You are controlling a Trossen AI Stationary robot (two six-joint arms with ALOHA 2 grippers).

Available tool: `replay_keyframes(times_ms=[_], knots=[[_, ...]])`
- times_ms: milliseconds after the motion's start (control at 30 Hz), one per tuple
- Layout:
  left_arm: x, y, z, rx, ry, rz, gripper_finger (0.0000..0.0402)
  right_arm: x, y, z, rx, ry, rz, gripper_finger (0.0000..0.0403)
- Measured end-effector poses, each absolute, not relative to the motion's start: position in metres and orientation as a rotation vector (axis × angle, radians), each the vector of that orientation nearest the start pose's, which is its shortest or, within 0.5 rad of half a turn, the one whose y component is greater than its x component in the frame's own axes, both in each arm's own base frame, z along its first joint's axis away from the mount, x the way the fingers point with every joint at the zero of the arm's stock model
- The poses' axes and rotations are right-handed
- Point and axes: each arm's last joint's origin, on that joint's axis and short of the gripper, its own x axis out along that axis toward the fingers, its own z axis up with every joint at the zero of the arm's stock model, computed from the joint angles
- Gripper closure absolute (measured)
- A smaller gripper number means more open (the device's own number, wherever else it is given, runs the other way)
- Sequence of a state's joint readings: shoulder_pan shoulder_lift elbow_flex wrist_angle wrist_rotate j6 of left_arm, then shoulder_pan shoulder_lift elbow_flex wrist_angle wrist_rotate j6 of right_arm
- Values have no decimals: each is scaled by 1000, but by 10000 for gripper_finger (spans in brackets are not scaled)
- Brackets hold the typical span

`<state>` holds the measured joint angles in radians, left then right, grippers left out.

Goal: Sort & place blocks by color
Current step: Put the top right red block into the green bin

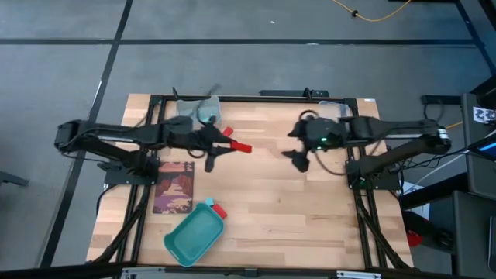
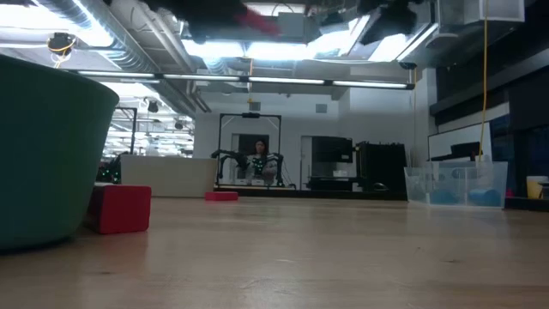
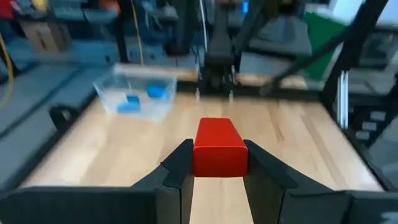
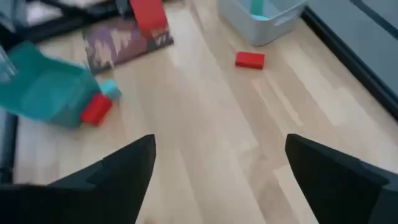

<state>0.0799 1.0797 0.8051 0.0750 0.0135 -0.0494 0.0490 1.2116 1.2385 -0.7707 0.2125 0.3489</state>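
My left gripper [image 1: 225,145] hovers over the table's far middle, shut on a red block [image 3: 219,148], which also shows in the high view as a red block [image 1: 242,146]. Another red block [image 1: 227,132] lies flat on the table close by, near a clear bin [image 1: 198,108]. A third red block [image 4: 95,109] and a light cyan block [image 4: 110,89] rest on the table against the teal tray [image 4: 43,87]. My right gripper [image 4: 217,162] is open and holds nothing; it hangs above the table's right half [image 1: 294,147]. My left gripper pinches the red block's near end [image 3: 217,167] between its two fingers, one on each long side. The fingers [image 3: 177,168] reach in level from the table's left and lie along the block. The block sticks out past the fingertips, lifted clear of the table.
A second clear bin [image 3: 134,96] at the far right corner holds blue blocks. The left clear bin [image 4: 264,15] has a cyan block inside. A patterned mat [image 1: 174,186] lies at the left, with the teal tray [image 1: 195,236] at the near edge. Bare wood spans the middle.
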Motion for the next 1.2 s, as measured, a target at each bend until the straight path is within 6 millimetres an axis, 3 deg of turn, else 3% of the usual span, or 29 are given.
replay_keyframes(times_ms=[167,300,567,900,1033,1200], knots=[[212,21,331,-61,83,106,303,208,4,341,357,562,-297,43],[193,19,329,-103,7,139,303,192,3,317,473,350,-267,47],[176,11,308,-229,-242,79,303,190,4,291,526,-46,-128,51],[176,9,305,-249,-251,71,303,190,4,290,520,-76,-119,52],[178,5,319,-325,-125,-40,303,190,4,290,520,-75,-119,52],[177,-13,348,-429,318,-150,303,190,4,289,517,-63,-122,52]])
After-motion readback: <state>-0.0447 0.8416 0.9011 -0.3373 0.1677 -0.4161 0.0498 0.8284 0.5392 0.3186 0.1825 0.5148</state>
